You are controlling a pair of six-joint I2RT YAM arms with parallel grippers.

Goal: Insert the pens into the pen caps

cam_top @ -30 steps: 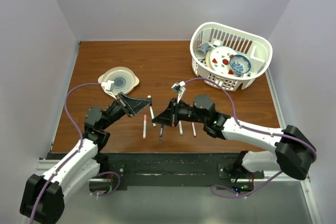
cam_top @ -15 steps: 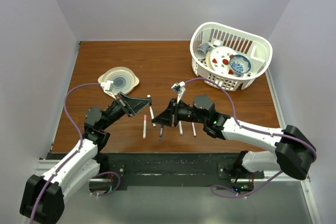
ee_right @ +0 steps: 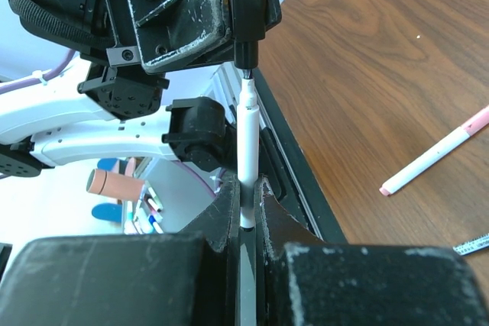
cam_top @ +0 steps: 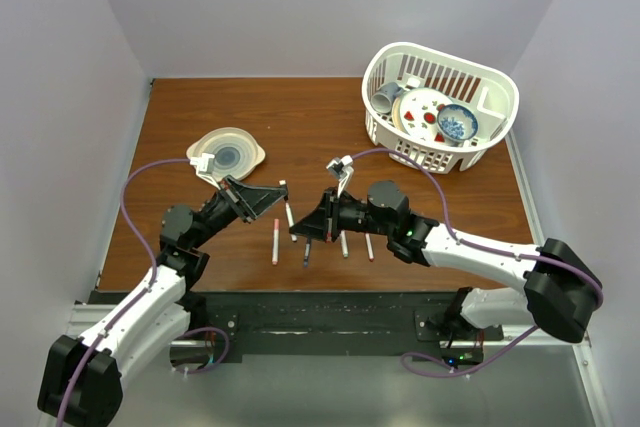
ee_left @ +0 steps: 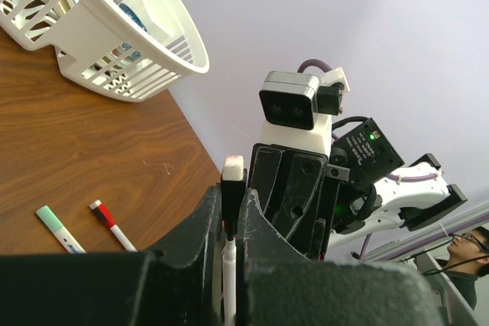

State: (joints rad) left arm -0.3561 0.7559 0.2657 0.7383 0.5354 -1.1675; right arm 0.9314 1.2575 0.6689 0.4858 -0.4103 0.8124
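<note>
Left gripper (ee_left: 231, 215) tight on black cap (ee_left: 232, 192) — right gripper (ee_right: 246, 192) tight on white pen (ee_right: 246, 139), tip at cap rim

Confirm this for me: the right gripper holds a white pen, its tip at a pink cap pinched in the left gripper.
Only the colour is wrong. The cap is black, not pink, as the right wrist view shows. The rest stands: the right gripper holds the white pen, its tip at that cap, which is pinched in the left gripper.

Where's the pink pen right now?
Seen from above, the pink pen lies flat on the table near its front edge, just left of the dark pen.
</note>
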